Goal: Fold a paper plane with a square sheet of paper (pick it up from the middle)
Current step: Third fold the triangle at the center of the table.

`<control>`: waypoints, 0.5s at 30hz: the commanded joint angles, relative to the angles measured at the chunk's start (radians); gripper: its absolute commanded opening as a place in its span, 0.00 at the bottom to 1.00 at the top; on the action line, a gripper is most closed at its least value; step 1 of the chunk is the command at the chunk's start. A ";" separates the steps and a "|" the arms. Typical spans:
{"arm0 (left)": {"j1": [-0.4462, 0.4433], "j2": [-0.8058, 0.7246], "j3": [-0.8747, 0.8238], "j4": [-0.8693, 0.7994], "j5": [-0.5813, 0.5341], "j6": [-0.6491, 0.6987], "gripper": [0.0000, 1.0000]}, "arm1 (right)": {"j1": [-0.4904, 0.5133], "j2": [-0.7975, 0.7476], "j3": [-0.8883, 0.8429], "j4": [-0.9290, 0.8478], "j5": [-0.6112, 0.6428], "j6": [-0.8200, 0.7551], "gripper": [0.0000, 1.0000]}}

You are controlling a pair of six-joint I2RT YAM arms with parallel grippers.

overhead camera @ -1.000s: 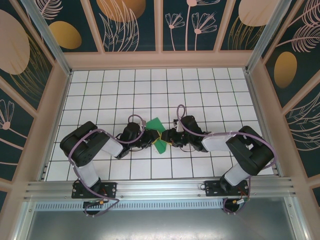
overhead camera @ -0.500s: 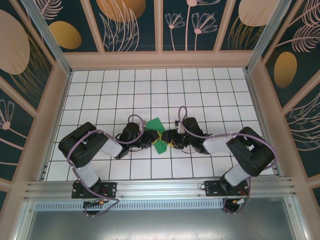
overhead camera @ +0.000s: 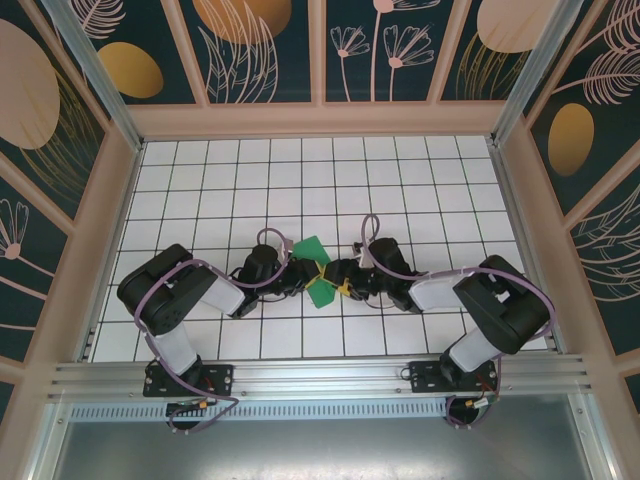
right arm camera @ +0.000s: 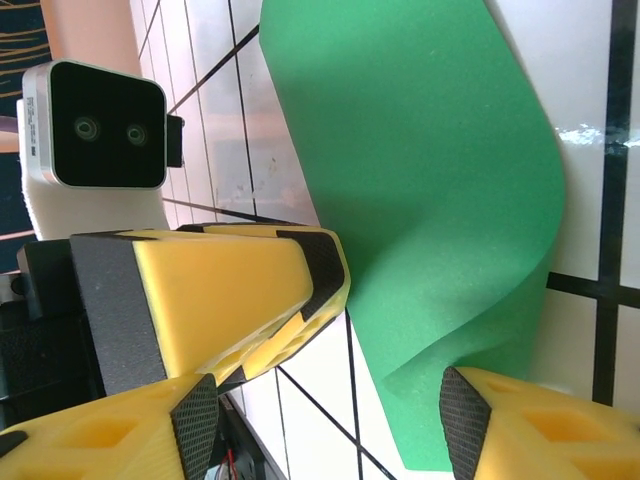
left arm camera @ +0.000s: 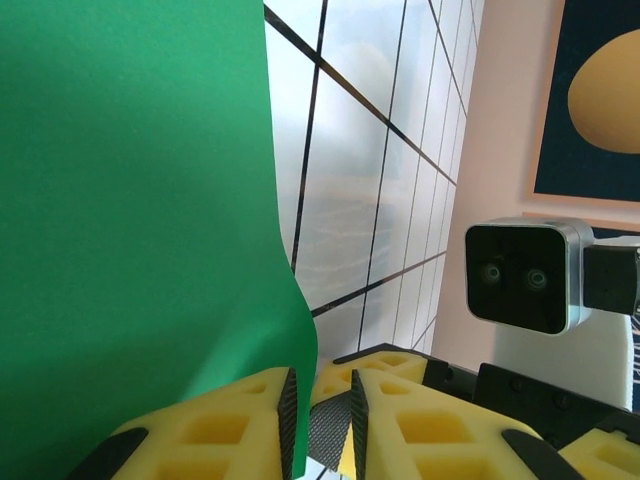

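The table (overhead camera: pixel 250 180) has a white top w/ black grid lines, and pale-framed dark walls on the far, left & right edges. The green square sheet of paper (overhead camera: pixel 313 247) is near the middle, slightly toward the near edge. It is bent; cannot tell how much rests on the top.

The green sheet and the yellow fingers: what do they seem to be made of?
Green sheet: probably thin paper; matte, slightly grainy, bending in a soft curve. Yellow fingers: apparently moulded or printed plastic, dull finish, with recessed pockets. Their dark pads look like textured rubber, but that is uncertain.
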 commanded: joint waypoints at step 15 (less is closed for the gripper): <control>-0.017 -0.007 -0.025 0.030 0.056 0.006 0.30 | -0.023 -0.038 -0.004 0.129 0.026 0.035 0.65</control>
